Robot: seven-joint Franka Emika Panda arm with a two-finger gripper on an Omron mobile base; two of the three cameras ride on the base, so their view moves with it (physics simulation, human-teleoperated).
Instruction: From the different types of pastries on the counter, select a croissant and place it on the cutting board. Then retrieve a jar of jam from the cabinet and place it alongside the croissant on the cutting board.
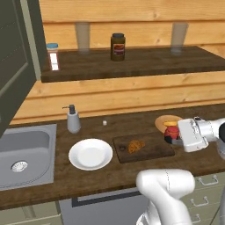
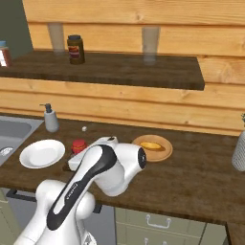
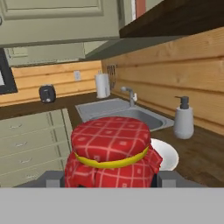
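My gripper [image 1: 172, 139] is shut on the jar of jam [image 1: 172, 132], a squat red jar with a checked cloth top [image 3: 111, 151]; a dark fingertip [image 3: 54, 179] shows at each side of it. The jar hangs at the right end of the cutting board [image 1: 151, 151]; whether it touches the board I cannot tell. The croissant [image 1: 136, 146] lies on the middle of the board. The yellow-orange pastry [image 2: 152, 145] rests on a tan round plate [image 1: 163, 119] behind the jar. The cabinet door [image 1: 13, 61] stands open at the far left. In the right base view my arm hides most of the board beside the jar [image 2: 78, 145].
A round white plate [image 1: 90, 154] lies left of the board on the counter [image 1: 110, 178]. A soap dispenser [image 1: 73, 119] and the steel sink [image 1: 26, 154] are further left. On the plank shelf [image 1: 145, 61] stands a brown jar [image 1: 117, 46].
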